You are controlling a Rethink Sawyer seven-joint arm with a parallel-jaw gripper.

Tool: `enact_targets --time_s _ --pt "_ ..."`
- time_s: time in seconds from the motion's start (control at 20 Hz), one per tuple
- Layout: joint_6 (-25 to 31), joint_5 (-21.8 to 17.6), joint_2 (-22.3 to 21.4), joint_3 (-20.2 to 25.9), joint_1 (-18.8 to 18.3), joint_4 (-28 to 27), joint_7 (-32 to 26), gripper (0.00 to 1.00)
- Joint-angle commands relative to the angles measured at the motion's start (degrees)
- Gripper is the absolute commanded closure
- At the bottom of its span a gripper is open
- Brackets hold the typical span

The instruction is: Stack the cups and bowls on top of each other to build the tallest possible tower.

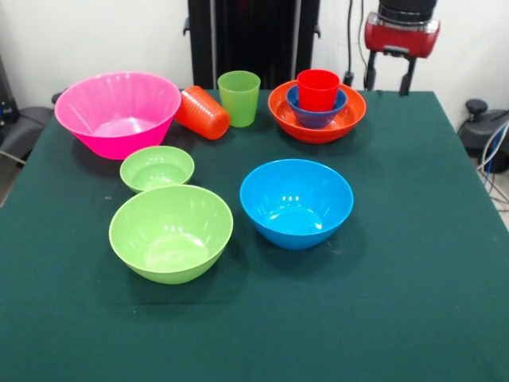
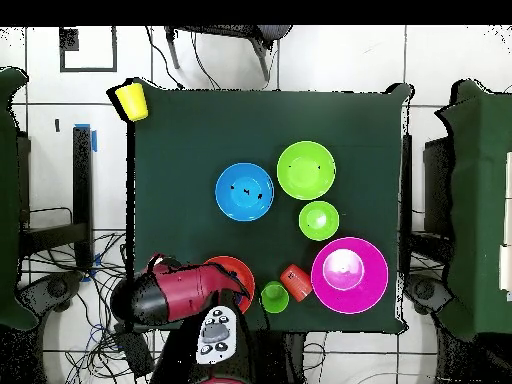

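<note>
The gripper [image 1: 392, 79] hangs above the table's back edge with its two black fingers [image 1: 407, 78] parted and nothing between them. Nearest to it, just down and to one side in the front view, is the start of the tower: the wide orange bowl [image 1: 317, 111] with the small dark blue bowl [image 1: 316, 109] nested in it and the red cup [image 1: 318, 88] standing upright in that. In the overhead view the arm [image 2: 180, 293] covers most of this stack, so only an arc of the orange rim shows. Farther along the same back row stand the light green cup [image 1: 238, 97], upright and mouth up, then the orange cup [image 1: 202, 112] lying on its side, its long axis level with the table and touching the pink bowl [image 1: 117, 113]. Among the farthest from the claw are the pink bowl, the small green bowl [image 1: 157, 168] and the large green bowl [image 1: 171, 231]. The yellow cup [image 2: 131, 100] sits off the table's corner. The green cup looks the easiest next pick.
</note>
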Motion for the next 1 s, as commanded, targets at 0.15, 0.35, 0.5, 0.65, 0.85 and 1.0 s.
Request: enact_targets --time_s 0.15,0.35,0.5,0.65,0.85,1.0 --pt "-5.1 4.32 6.16 -0.4 2.2 -9.3 8.76 0.0" --pt "-8.91 6.93 8.79 -3.45 5.58 -11.52 11.0 0.0" --pt "-10.63 9.14 9.74 -3.46 6.41 -11.81 11.47 0.0" --pt "-10.65 12.11 11.92 -4.81 8.82 -14.09 11.26 0.0" --pt "-9.37 16.2 19.41 -7.96 12.42 -22.18 8.93 0.0" --pt "-6.54 17.87 23.68 -9.56 13.18 -27.65 6.48 0.0"
